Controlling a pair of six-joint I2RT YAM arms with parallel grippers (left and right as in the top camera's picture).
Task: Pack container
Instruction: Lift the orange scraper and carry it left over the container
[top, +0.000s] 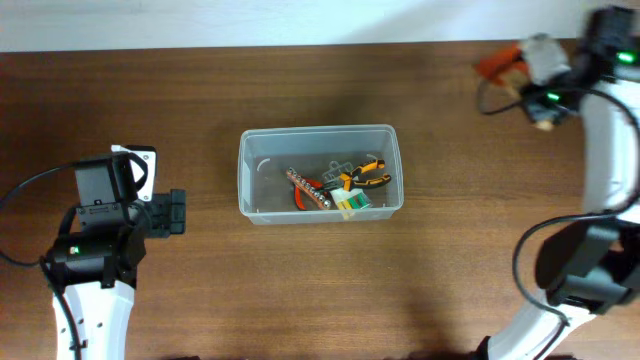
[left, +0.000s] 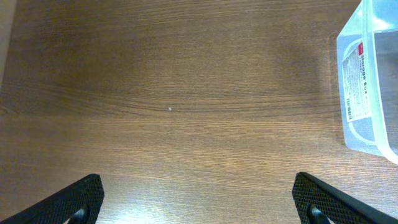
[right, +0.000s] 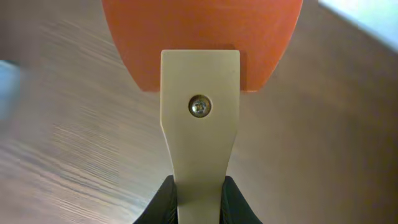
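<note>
A: Count on the worktop (top: 450, 290)?

B: One container (top: 262, 172), clear, at mid-worktop with its long side running left to right and its top open. From the left wrist its end wall shows at the right edge, bearing one white label (left: 356, 78).

A: Contents?

B: All crowded into its middle and right. One pair of pliers (top: 368, 177) with orange grips, one studded strip (top: 308, 188) lying aslant, one red piece (top: 301, 199) under the strip, and one green-and-yellow item (top: 355, 201). They overlap, so anything beneath cannot be counted.

A: Left arm?

B: It is low on the left side, well apart from the container. The two left fingers (left: 74, 202) are spread wide, with only bare wood between them.

A: Right arm?

B: It is at the far right corner, well apart from the container. The right fingers (right: 163, 202) are clamped on one orange tool (right: 202, 43), pinching its cream shank from both sides. There is one screw (right: 199, 106) in that shank. I cannot tell whether the tool touches the wood.
</note>
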